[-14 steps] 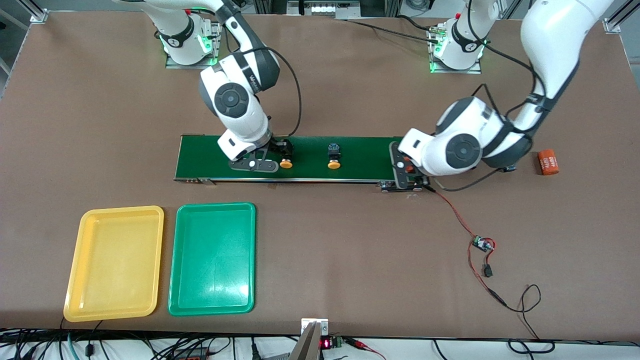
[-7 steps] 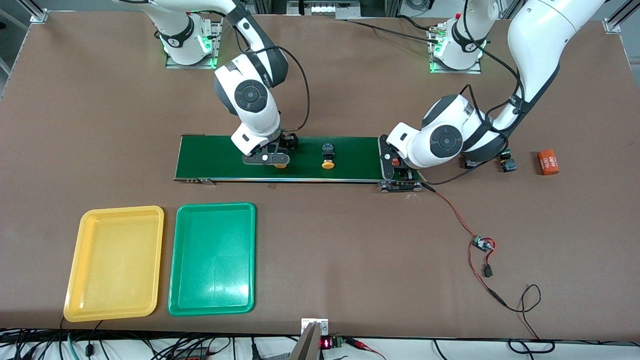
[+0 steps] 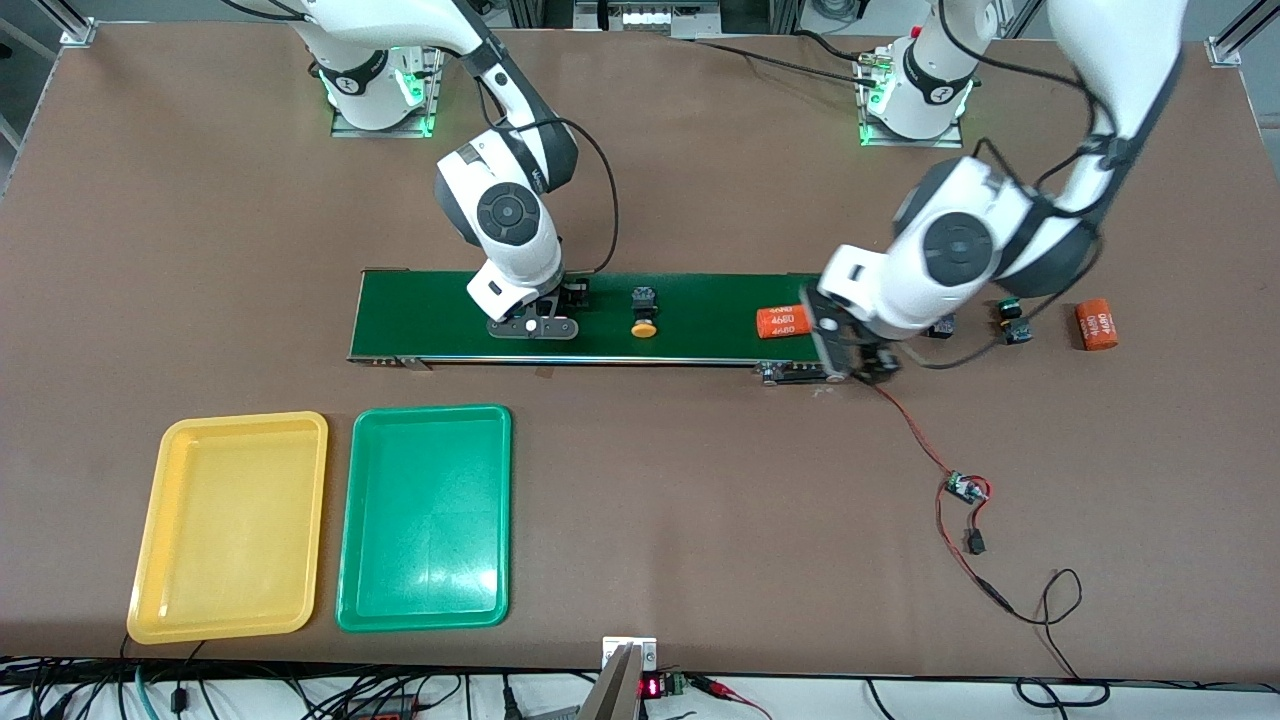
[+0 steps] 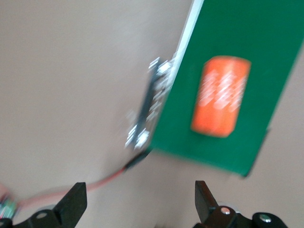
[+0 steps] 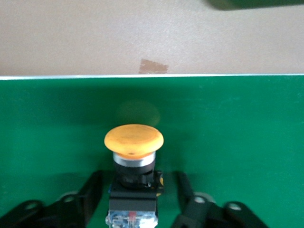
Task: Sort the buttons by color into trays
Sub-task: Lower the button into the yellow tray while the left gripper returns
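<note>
Yellow-capped button between the right tool's fingers on the belt

The right tool [image 5: 135, 209] straddles a push-button [image 5: 133, 164] with a smooth domed yellow-orange cap, metal collar and black body; its fingers stand just apart from it, its base cut off. A second yellow button [image 3: 643, 312] lies farther along the conveyor belt [image 3: 700, 345]. The left tool [image 4: 137, 202], fingers apart, hovers over the counter [image 3: 650, 500] beside the belt's end, near a blurred orange cylinder [image 4: 220, 96]. Glossy yellow tray [image 3: 150, 520] and green tray [image 3: 360, 560] sit nearer the camera.
</note>
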`<control>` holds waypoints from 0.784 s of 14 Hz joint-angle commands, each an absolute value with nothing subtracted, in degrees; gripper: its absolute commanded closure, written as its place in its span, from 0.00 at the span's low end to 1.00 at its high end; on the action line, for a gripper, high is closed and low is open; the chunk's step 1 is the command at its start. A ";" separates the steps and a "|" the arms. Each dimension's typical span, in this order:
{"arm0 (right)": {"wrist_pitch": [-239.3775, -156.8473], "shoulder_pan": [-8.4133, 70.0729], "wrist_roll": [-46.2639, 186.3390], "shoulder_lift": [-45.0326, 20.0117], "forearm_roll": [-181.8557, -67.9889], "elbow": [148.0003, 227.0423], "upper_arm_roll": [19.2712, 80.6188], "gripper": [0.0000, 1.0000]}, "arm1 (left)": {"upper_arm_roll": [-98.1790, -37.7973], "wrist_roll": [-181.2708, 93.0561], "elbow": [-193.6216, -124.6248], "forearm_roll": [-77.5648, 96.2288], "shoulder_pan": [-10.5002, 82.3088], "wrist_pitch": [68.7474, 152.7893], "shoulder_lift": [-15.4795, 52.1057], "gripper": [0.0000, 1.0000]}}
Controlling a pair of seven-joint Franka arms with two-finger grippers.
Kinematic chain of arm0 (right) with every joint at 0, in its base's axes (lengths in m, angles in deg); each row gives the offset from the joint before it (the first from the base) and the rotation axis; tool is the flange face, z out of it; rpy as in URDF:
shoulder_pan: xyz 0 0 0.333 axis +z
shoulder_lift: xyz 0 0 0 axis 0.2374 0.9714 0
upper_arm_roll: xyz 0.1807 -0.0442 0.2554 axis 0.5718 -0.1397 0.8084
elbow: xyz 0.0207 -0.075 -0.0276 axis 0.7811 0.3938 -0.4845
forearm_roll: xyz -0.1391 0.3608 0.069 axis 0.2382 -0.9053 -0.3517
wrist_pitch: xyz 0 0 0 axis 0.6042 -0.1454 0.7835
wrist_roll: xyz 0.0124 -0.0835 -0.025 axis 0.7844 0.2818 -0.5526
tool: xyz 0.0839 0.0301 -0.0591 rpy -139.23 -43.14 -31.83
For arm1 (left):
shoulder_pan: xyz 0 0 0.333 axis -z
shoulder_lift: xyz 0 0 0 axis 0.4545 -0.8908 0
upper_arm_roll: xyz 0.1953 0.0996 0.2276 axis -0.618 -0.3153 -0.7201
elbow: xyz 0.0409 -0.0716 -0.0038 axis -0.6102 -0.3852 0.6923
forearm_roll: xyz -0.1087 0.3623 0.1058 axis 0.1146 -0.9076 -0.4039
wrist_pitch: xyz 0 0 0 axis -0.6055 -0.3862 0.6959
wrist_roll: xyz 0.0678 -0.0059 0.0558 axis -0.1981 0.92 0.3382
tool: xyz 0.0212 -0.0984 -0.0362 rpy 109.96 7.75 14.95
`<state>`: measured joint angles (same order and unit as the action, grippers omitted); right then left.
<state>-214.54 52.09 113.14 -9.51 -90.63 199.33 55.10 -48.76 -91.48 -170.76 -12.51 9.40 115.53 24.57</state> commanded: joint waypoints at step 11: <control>-214.94 32.22 102.79 -8.56 -88.26 189.50 54.95 0.96 | -85.59 -65.32 -172.79 -8.45 16.75 113.66 28.65 0.00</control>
<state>-215.23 37.74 108.34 -10.21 -89.72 192.41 53.92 -81.78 -66.78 -172.63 -9.16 15.44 113.93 29.63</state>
